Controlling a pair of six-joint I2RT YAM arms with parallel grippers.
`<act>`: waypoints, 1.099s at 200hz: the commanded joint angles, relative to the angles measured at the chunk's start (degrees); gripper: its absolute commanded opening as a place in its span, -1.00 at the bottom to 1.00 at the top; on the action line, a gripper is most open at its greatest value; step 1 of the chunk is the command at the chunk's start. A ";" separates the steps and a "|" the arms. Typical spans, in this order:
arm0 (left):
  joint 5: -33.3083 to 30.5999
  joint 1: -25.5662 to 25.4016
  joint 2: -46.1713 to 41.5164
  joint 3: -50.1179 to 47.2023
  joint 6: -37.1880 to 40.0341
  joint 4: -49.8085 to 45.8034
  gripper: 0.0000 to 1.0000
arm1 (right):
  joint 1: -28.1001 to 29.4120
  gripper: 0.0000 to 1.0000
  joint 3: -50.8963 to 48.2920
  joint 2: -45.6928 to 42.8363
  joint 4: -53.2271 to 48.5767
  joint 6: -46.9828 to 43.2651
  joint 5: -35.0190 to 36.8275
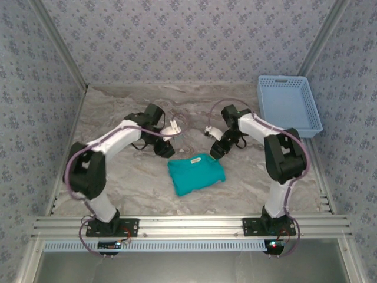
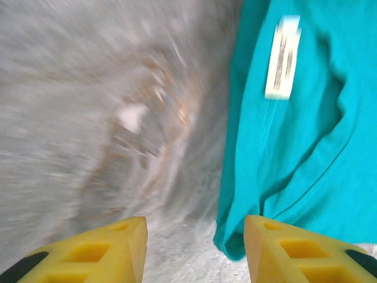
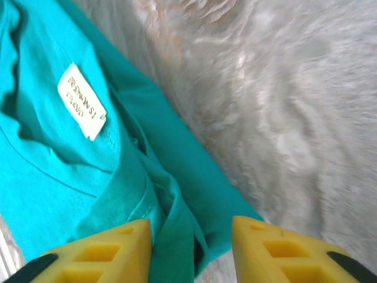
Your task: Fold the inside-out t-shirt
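Teal inside-out t-shirt [image 1: 195, 173] is lying as a compact folded bundle in the middle of the tabletop [image 1: 118, 177], its long axis running left to right and its white tag [image 3: 82, 101] facing up. Both arms are hovering at its far edge. The left end effector [image 1: 166, 150] is sitting off the far-left corner, and the right end effector [image 1: 217, 151] is sitting over the far-right corner, seemingly nearer the cloth. Each is about half open, gripping nothing. Folds are hiding the sleeves, and blur is smearing the left wrist view.

High rear camera looks down; close wrist cameras share t-shirt [image 2: 294, 147].
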 commanded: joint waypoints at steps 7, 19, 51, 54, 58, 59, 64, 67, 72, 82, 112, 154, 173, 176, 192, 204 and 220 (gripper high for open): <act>-1.45 -1.13 -12.14 -2.43 -18.05 11.24 -0.05 | 0.16 0.99 -7.17 -11.11 16.01 12.19 11.94; 0.27 -2.72 -16.24 -6.16 -23.32 15.85 -0.09 | 1.53 0.99 -11.80 -16.07 22.02 14.48 19.51; -4.37 -11.36 -22.42 -18.24 -32.22 29.39 -0.04 | 8.40 0.99 -13.79 -26.72 20.80 25.34 39.60; -4.75 -12.10 -22.72 -19.28 -33.14 30.82 -0.04 | 8.70 0.99 -12.88 -27.03 18.90 26.58 40.02; -5.36 -13.21 -23.01 -20.83 -35.30 32.93 -0.04 | 8.83 1.00 -11.47 -27.28 16.35 29.73 40.98; -5.41 -13.40 -23.05 -21.25 -35.72 33.52 -0.04 | 8.86 1.00 -11.13 -27.33 15.69 30.80 41.35; -5.31 -14.50 -23.32 -23.16 -37.55 36.11 -0.04 | 8.89 1.00 -9.28 -27.38 11.36 37.31 44.19; -5.45 -15.21 -23.39 -24.49 -38.46 37.97 -0.04 | 8.77 1.00 -8.22 -27.34 8.13 42.02 46.04; -6.39 -16.44 -23.44 -26.52 -39.70 40.53 -0.05 | 8.20 0.99 -6.79 -27.22 3.46 47.34 44.78; -8.97 -18.67 -23.21 -29.91 -42.27 44.61 -0.09 | 3.63 1.00 -7.10 -27.73 3.70 47.68 30.02; -16.25 -20.04 -19.41 -32.78 -47.79 44.57 -0.18 | 0.68 0.26 -15.48 -32.21 11.53 60.38 7.18; -19.84 -20.71 -15.40 -36.71 -45.83 47.58 -0.17 | 8.70 0.11 -25.71 -33.98 29.74 71.59 5.75; -20.67 -20.85 -14.04 -38.21 -43.64 49.68 -0.16 | 8.83 -0.07 -29.23 -29.95 36.58 72.05 5.97; -20.93 -20.81 -13.87 -38.42 -43.47 49.97 -0.16 | 8.68 -0.08 -29.86 -29.17 38.34 72.03 5.70; -22.01 -20.83 -12.64 -39.53 -42.86 51.15 -0.13 | 8.35 -0.19 -32.50 -24.37 46.90 71.28 2.82; -23.41 -20.74 -11.66 -40.93 -43.05 51.99 -0.12 | 8.27 -0.23 -34.82 -21.47 50.74 71.07 5.52; -25.54 -20.53 -9.47 -42.76 -43.62 53.43 -0.09 | 6.59 -0.25 -38.17 -18.57 54.40 71.07 7.29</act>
